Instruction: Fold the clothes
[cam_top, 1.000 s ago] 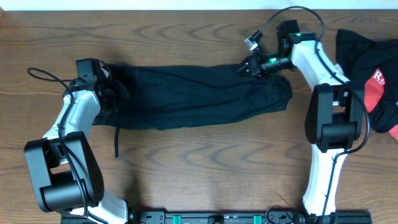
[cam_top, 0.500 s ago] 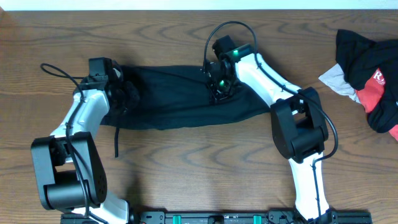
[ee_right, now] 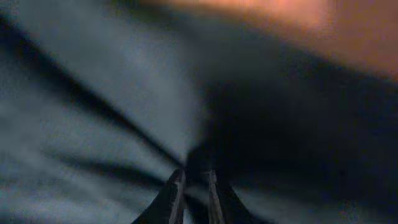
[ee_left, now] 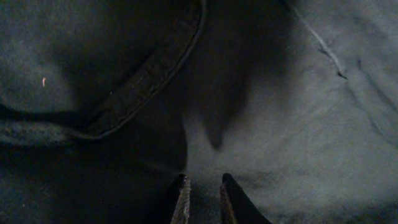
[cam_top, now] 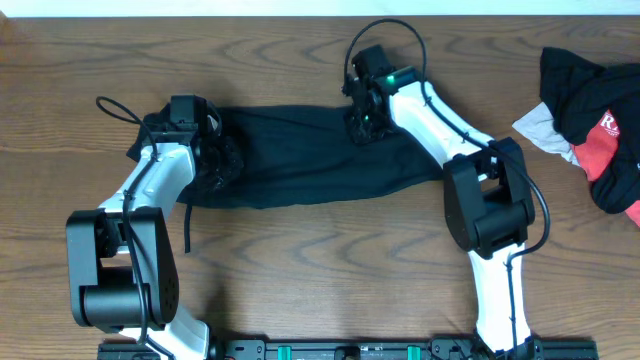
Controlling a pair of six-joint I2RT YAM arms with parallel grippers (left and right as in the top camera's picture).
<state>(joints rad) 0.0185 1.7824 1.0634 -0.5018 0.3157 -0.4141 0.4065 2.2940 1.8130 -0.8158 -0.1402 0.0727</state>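
The clothes point(cam_top: 300, 165) are a long black garment lying across the back half of the table, with a thin drawstring cord point(cam_top: 186, 225) trailing off the left end. My left gripper point(cam_top: 222, 160) is at that bunched left end, shut on the fabric. In the left wrist view a stitched waistband point(ee_left: 149, 74) runs above the left gripper point(ee_left: 204, 186), whose jaws stand narrow with cloth between them. My right gripper point(cam_top: 362, 128) is over the garment's middle at its back edge, shut on a pinched fold. The right wrist view shows the right gripper point(ee_right: 194, 180) with black cloth point(ee_right: 93, 93) radiating in creases from it.
A black-and-red garment with white lettering point(cam_top: 600, 120) lies heaped at the far right, a small pale grey cloth point(cam_top: 540, 128) against its left side. Brown table wood point(ee_right: 348, 31) shows beyond the fabric in the right wrist view. Both arm bases stand at the front edge.
My right gripper turned and came down onto the garment's middle. My left gripper shifted right, bunching the left end inward.
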